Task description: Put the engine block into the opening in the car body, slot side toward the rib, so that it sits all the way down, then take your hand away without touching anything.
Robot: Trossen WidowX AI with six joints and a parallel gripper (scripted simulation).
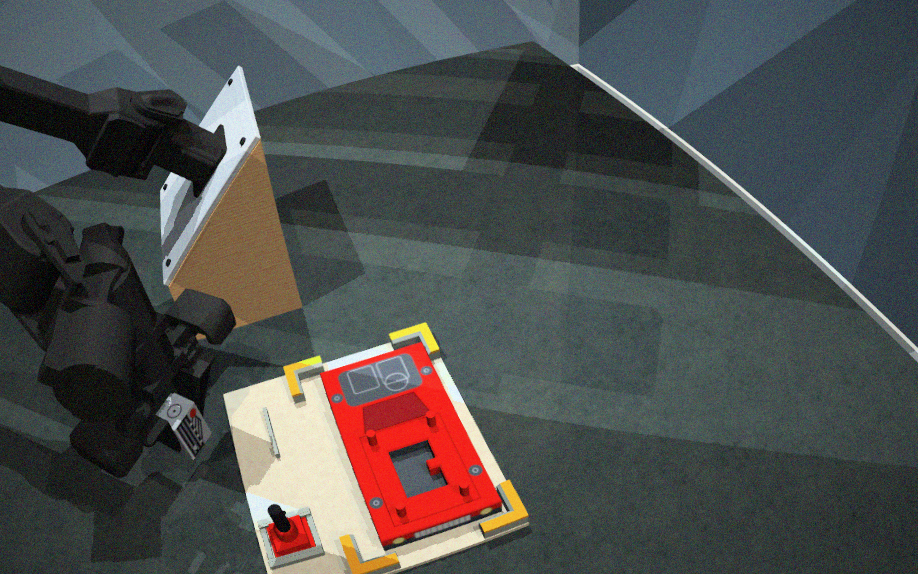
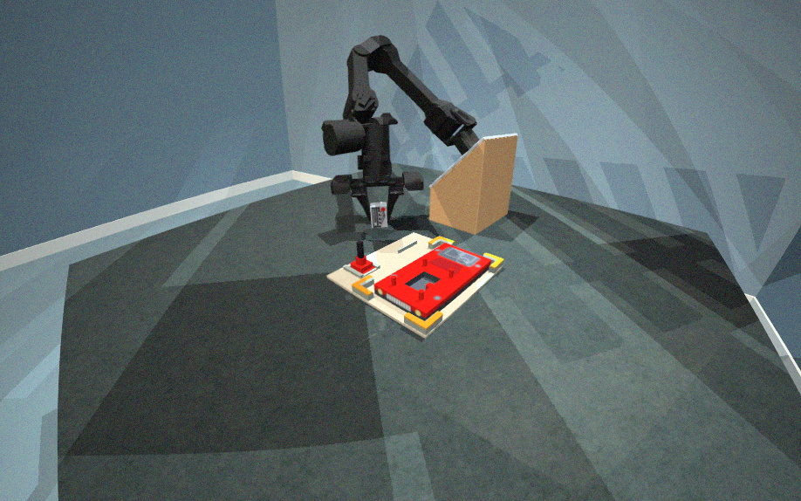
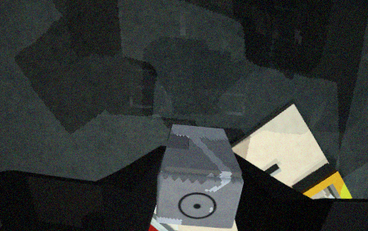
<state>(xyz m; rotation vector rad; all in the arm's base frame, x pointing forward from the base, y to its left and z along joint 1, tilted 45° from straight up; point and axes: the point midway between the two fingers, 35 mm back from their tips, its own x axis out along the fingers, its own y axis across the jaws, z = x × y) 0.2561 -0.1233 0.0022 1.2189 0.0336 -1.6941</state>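
Note:
The engine block (image 1: 184, 421) (image 2: 378, 215) (image 3: 198, 178) is a small grey box with a ring mark and a red dot. It sits between my fingers, low over the floor just left of the board's back corner. My gripper (image 1: 177, 425) (image 2: 378, 216) (image 3: 195, 155) is shut on it. The red car body (image 1: 407, 439) (image 2: 434, 279) lies on the cream board (image 1: 304, 460) (image 2: 463, 305) (image 3: 278, 149), with a grey rectangular opening (image 1: 416, 468) (image 2: 422, 281) and a rib jutting in from one side. The opening is empty.
A tan wedge block with a white sloped face (image 1: 233, 250) (image 2: 472, 182) stands behind the board. A red base with a black lever (image 1: 287, 531) (image 2: 359, 259) sits at the board's front left. A thin grey pin (image 1: 271, 431) lies on the board. Yellow corner brackets (image 1: 506, 514) (image 3: 327, 183) frame the car.

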